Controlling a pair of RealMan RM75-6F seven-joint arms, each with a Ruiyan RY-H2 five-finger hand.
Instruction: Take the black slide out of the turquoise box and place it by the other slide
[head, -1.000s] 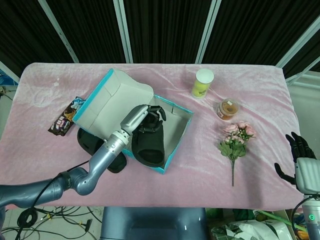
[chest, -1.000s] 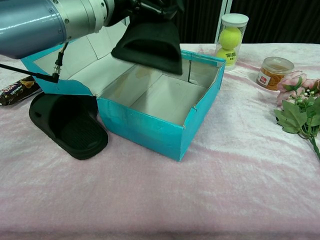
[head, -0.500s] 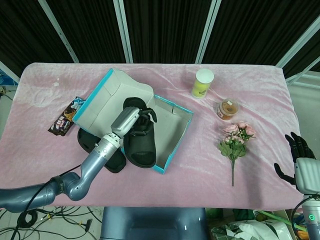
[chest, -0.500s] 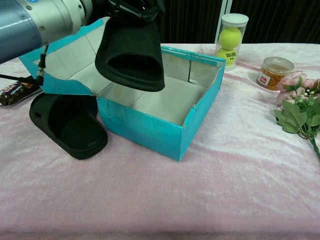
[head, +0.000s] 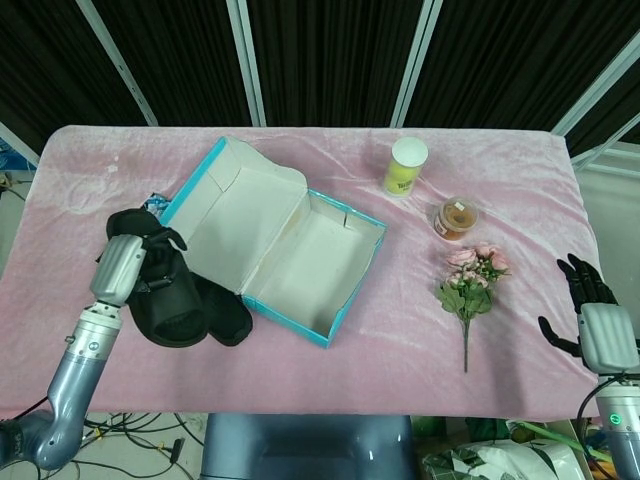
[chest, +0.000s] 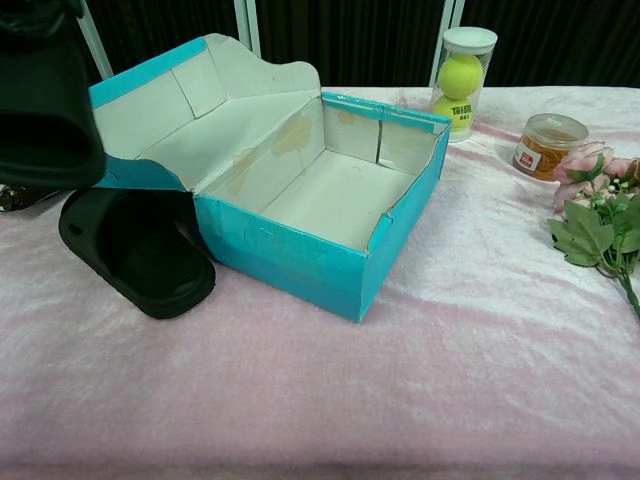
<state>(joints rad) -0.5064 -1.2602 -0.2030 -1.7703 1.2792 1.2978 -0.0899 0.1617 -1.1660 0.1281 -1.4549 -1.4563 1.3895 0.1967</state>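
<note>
Left hand (head: 128, 262) grips black slide (head: 165, 300) by its strap over other slide (chest: 140, 255); looks light, rubbery, bendy. Right hand (head: 585, 320) empty, fingers spread.

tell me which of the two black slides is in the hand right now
The slide on the left, held by the left hand off the table left of the turquoise box. The other slide lies flat on the cloth beside the box.

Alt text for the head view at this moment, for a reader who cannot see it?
The left hand holds a black slide over the other slide, left of the empty, open turquoise box on a pink tablecloth. The right hand hangs open at the table's right edge.
</note>
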